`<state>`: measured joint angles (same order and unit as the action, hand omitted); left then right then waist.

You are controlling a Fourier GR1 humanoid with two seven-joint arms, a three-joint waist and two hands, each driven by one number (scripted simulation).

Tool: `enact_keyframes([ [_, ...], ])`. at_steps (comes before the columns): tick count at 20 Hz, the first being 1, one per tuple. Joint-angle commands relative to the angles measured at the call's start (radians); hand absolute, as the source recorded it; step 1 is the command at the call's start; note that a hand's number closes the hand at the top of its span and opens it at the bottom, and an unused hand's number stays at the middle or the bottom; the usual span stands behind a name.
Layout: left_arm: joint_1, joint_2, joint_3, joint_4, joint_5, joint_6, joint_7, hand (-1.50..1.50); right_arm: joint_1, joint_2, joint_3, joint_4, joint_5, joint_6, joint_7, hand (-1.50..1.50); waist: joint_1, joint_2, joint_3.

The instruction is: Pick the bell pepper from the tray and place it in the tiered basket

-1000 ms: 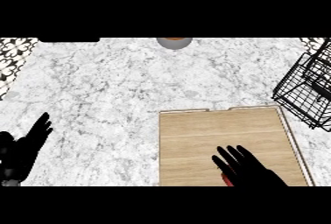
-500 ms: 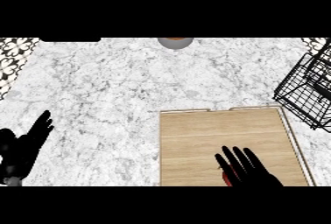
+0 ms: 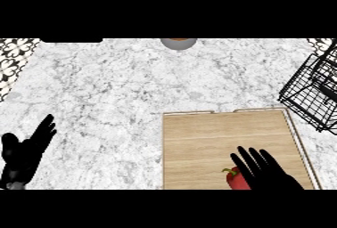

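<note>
A red bell pepper (image 3: 236, 178) with a green stem lies on the wooden tray (image 3: 211, 142) near the view's lower edge. My right hand (image 3: 266, 171) is over the tray's near right part, fingers straight and spread, just right of the pepper and partly covering it. The black wire tiered basket (image 3: 314, 91) stands at the right edge of the counter, beyond the tray's far right corner. My left hand (image 3: 25, 153) rests open at the lower left, fingers up.
A grey round object with an orange top (image 3: 178, 43) sits at the counter's far edge, cut by the view. A patterned black-and-white surface (image 3: 14, 55) borders the counter on the left. White marble counter lies between the tray and the left hand.
My right hand has slid to the right, so more of the red pepper shows on its left. The left hand has shifted slightly.
</note>
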<state>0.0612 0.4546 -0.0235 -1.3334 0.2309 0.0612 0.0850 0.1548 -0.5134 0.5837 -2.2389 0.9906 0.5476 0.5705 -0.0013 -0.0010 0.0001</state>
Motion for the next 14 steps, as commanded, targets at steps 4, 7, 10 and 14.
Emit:
enact_keyframes([
  [4, 0.019, -0.018, 0.056, -0.024, -0.027, -0.031, 0.019, 0.00, 0.031, 0.024, -0.036, 0.043, 0.012, 0.007, -0.077, -1.50, 0.002, 0.000, 0.000],
  [7, 0.007, -0.010, 0.078, -0.058, -0.030, -0.055, 0.056, 0.00, 0.041, 0.029, -0.058, 0.071, 0.024, -0.022, -0.126, -1.50, 0.001, 0.000, 0.000],
  [10, -0.005, -0.051, 0.069, 0.015, -0.081, -0.055, 0.002, 0.00, 0.043, 0.010, -0.113, 0.108, 0.022, -0.049, -0.201, -1.50, -0.001, 0.000, 0.000],
  [14, -0.024, -0.029, 0.119, 0.015, -0.041, -0.098, 0.034, 0.00, -0.022, 0.027, -0.160, 0.265, 0.016, -0.097, -0.295, -1.50, 0.003, 0.001, 0.000],
])
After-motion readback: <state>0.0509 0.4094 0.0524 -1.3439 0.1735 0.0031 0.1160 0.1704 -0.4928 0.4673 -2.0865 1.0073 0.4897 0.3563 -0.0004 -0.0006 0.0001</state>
